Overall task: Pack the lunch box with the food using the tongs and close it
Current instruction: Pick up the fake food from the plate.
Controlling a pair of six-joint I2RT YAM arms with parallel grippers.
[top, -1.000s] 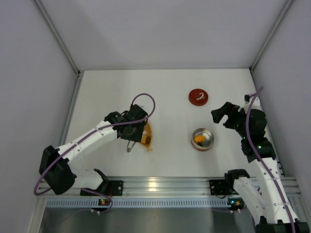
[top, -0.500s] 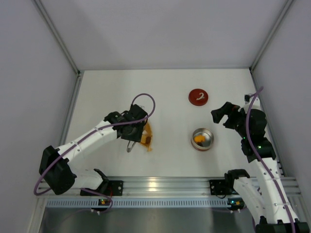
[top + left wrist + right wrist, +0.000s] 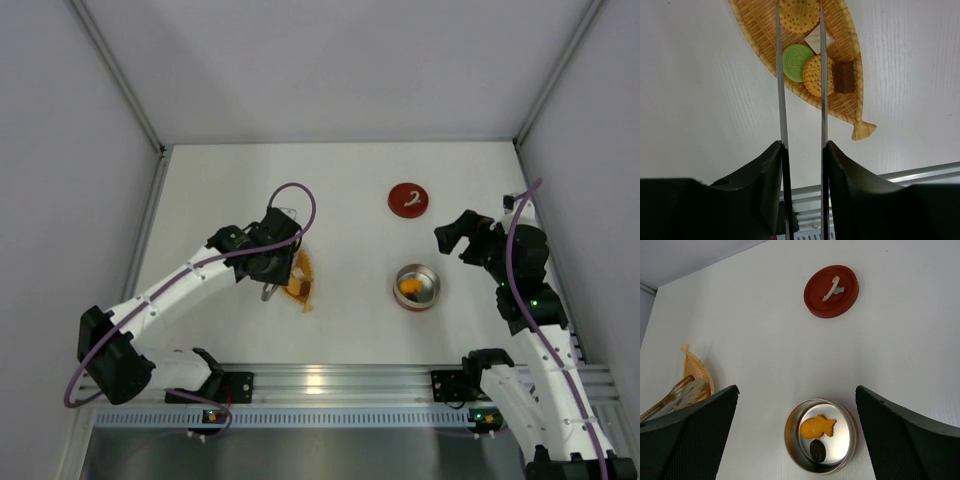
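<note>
White desk (image 3: 350,190) spreads beneath both my arms. Nearest, my left jaws are clamped on one pair of long thin silver tongs (image 3: 781,100), whose two arms reach over one orange woven leaf-shaped dish (image 3: 840,103) holding five food pieces (image 3: 796,63). My right jaws stand wide apart and hold nothing. Beside them sits one small round steel tin (image 3: 849,437) with two pieces inside. Farthest, apart from the tin, lies one flat red round lid (image 3: 831,291).

Lunch box (image 3: 417,287) open on table (image 3: 220,190), orange food (image 3: 408,287) inside. Red lid (image 3: 408,199) behind it, apart. Leaf dish (image 3: 303,283) to its left; left arm's wrist (image 3: 262,255) over dish, tongs (image 3: 268,294) end showing beneath. Right fingers (image 3: 446,233) spread, near its right rear.
</note>
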